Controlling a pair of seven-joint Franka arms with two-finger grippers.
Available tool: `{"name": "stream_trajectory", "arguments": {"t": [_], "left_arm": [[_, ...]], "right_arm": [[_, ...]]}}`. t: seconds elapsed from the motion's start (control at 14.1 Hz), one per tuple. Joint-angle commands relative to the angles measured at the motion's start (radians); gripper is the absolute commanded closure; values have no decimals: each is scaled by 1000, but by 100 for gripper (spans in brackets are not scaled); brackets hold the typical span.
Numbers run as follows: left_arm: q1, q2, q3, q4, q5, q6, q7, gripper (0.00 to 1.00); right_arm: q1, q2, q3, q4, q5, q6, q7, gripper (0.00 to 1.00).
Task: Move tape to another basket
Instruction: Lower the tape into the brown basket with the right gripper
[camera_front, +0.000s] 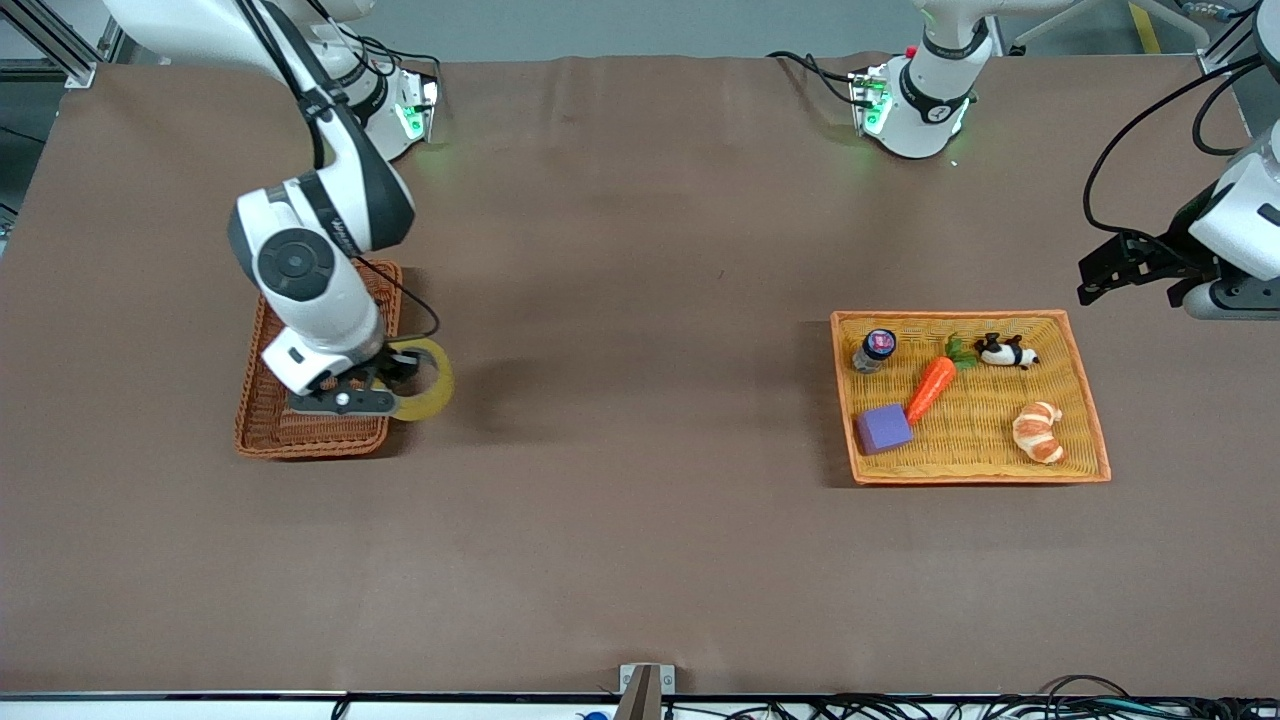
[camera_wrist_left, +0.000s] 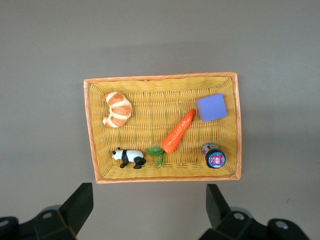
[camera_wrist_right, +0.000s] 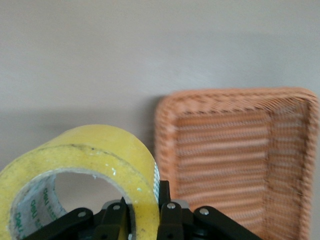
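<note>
My right gripper (camera_front: 397, 377) is shut on the wall of the tape (camera_front: 434, 384), a yellowish translucent roll, and holds it flat in the air. It hangs at the long rim of the reddish-brown wicker basket (camera_front: 262, 425), on the side toward the table's middle. In the right wrist view one finger is inside the tape's hole and one outside; the tape (camera_wrist_right: 90, 155) is beside the basket (camera_wrist_right: 235, 160), which looks empty. My left gripper (camera_front: 1100, 275) is open and empty, in the air by the left arm's end of the table; it also shows in the left wrist view (camera_wrist_left: 150, 195).
A wide yellow woven tray with an orange rim (camera_front: 980, 478) lies toward the left arm's end. It holds a carrot (camera_front: 930, 388), a purple block (camera_front: 884, 428), a croissant (camera_front: 1038, 432), a toy panda (camera_front: 1005, 352) and a small jar (camera_front: 875, 350).
</note>
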Motion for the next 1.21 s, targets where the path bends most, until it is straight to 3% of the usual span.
{"name": "stream_trajectory", "arguments": {"t": [0.0,0.14,0.43,0.85,1.14], "left_arm": [[8,-2,-22,-1,21,-12,12,1],[8,-1,-22,0,19,-12,12,1],[18,-1,-27,-3,-19,9,15,0],[16,-2,-33,-28,-21,60,15,0],[16,-1,-33,-26,-21,60,18,0]], "right_arm": [[-6,-94,-94,-137,-7,68,-93,100],[-6,-98,-181,-169,-2,90,-220,100],[-13,-100,-301,-294,30,277,-363,100],[-10,-94,-303,-383,74,313,-376,95],[-5,-72,-300,-392,113,317,-399,83]]}}
